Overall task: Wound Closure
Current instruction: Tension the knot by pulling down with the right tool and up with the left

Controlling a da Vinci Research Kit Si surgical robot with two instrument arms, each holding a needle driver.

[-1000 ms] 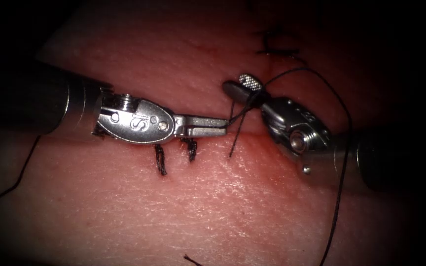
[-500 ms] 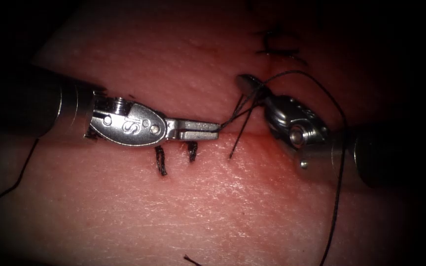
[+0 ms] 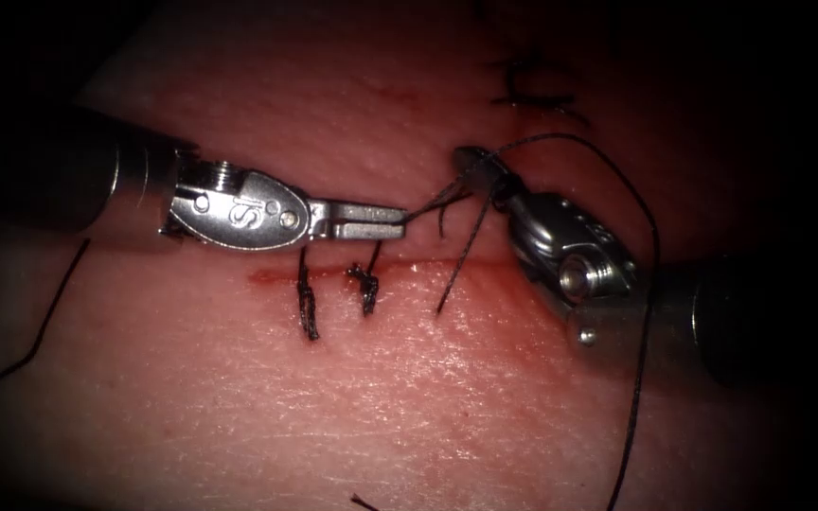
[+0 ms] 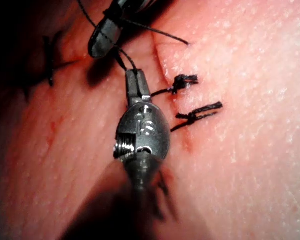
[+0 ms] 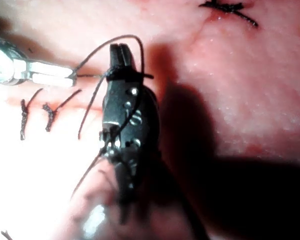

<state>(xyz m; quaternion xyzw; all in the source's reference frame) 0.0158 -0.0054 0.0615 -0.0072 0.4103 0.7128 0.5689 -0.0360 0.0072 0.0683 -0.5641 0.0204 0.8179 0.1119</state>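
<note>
My left tool (image 3: 400, 218) lies along the cut (image 3: 276, 276), just left of its middle. Its jaws are shut on the long strand of the black thread (image 3: 653, 284). The same tool (image 4: 133, 75) and thread appear in the left wrist view. My right tool (image 3: 475, 166) comes in from the right, its jaws shut on the thread, which is also wound around them (image 5: 121, 50). One strand runs from those jaws down into the tissue (image 3: 428, 378) below the cut. The long strand arcs over the right tool and trails down to the right.
Two tied stitches (image 3: 307, 303) (image 3: 366, 289) cross the cut under the left tool. Another stitch (image 3: 532, 90) sits further back. Red fluid (image 3: 485, 274) lines the cut. A loose thread piece (image 3: 364, 500) lies near the front edge.
The right tool's jaws, open a second ago, have shut. The left tool has moved left and slightly up with the thread, baring the cut and the two stitches beneath it.
</note>
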